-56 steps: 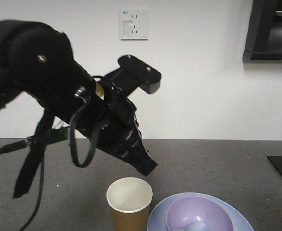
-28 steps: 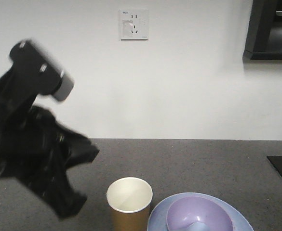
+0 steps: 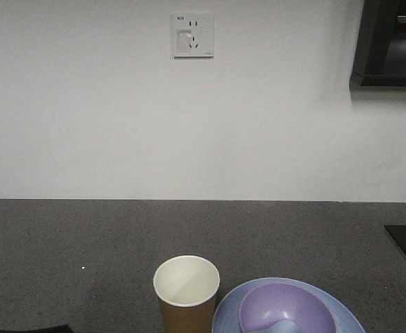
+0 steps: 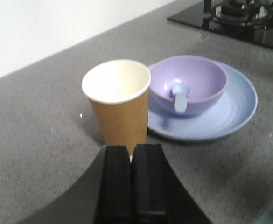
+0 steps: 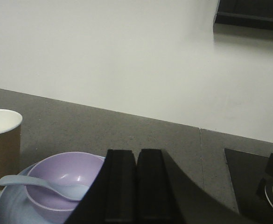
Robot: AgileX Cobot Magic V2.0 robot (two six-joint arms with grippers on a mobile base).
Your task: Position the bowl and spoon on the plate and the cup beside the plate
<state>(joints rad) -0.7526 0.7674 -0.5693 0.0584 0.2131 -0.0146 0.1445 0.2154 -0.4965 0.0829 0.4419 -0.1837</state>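
One spoon [image 4: 179,98] in bowl [image 4: 188,84], cup [image 4: 117,100] beside plate [image 4: 229,112]

Spoon [image 4: 179,97] in bowl [image 4: 187,84] on plate [image 4: 229,109]; cup [image 4: 117,100] (upright) seemingly touching.

We seem to be in a kitchen. A dark grey speckled stone counter [image 3: 85,236] runs along a plain white wall [image 3: 85,125] with a white power socket [image 3: 192,35] set in it. To one side a black glass hob [image 4: 229,21] with a gas burner [image 4: 236,7] is sunk into the counter, and a dark cabinet or hood [image 3: 390,41] hangs above.
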